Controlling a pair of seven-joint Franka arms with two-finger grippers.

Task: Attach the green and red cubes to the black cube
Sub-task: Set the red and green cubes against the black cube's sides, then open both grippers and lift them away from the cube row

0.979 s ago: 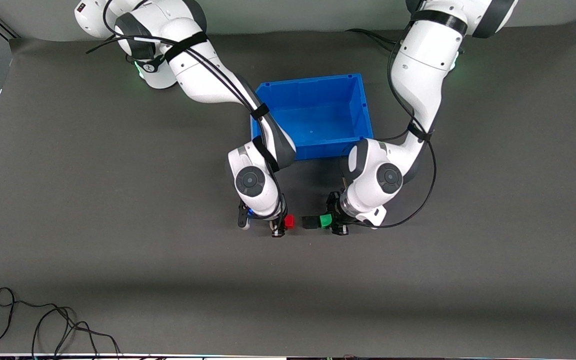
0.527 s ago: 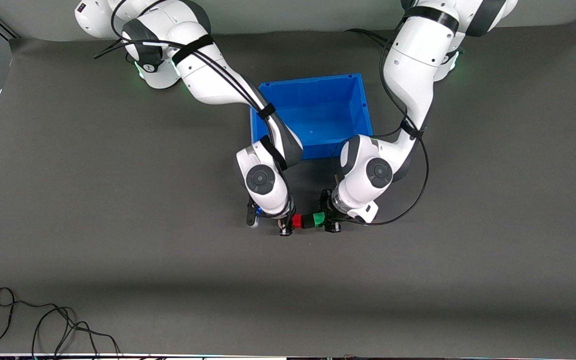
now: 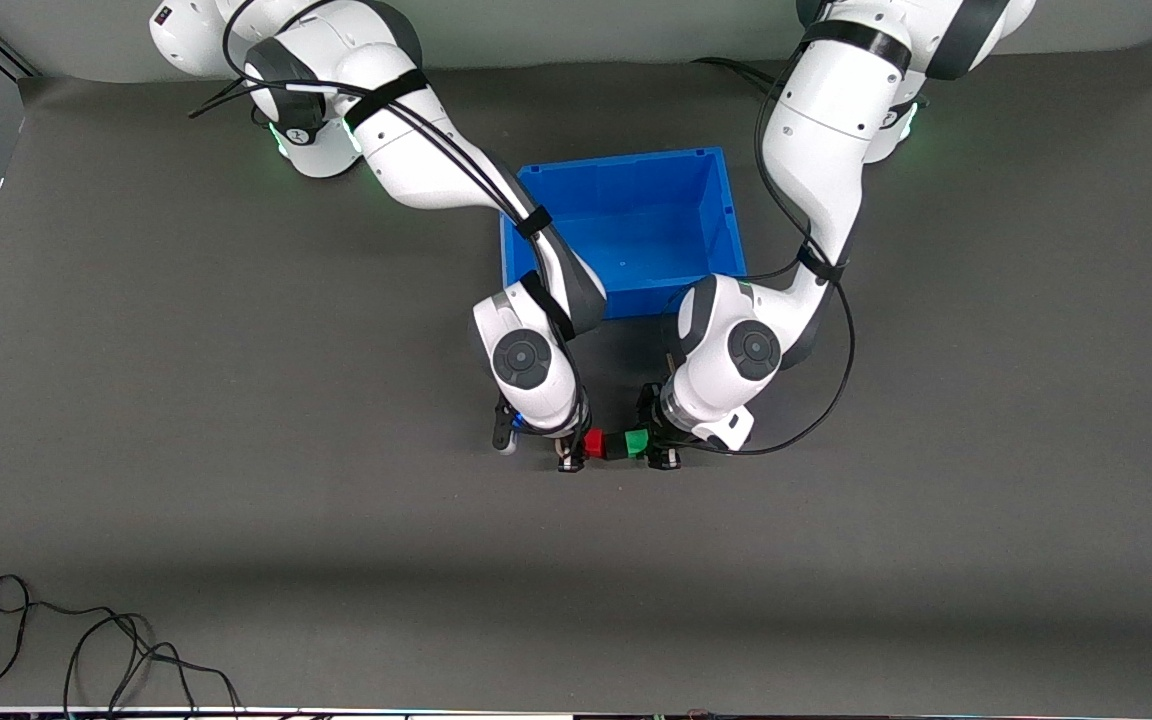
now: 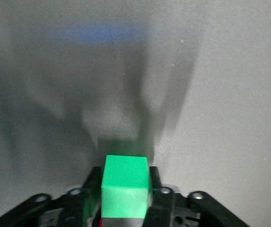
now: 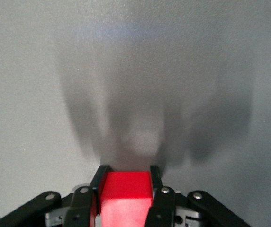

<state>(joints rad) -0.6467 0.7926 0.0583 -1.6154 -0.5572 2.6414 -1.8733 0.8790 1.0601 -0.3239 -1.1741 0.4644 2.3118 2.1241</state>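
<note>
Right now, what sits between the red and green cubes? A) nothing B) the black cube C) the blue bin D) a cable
B: the black cube sits between the red cube and the green cube, all in one row.

Both arms extended low over the desk, wrists angled inward, right pincer clamped, left pincer fingers flanking its load

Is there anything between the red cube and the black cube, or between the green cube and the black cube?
Nothing visible. The red cube, the black cube and the green cube sit in one row, apparently touching, between the right pincer and left pincer.
</note>
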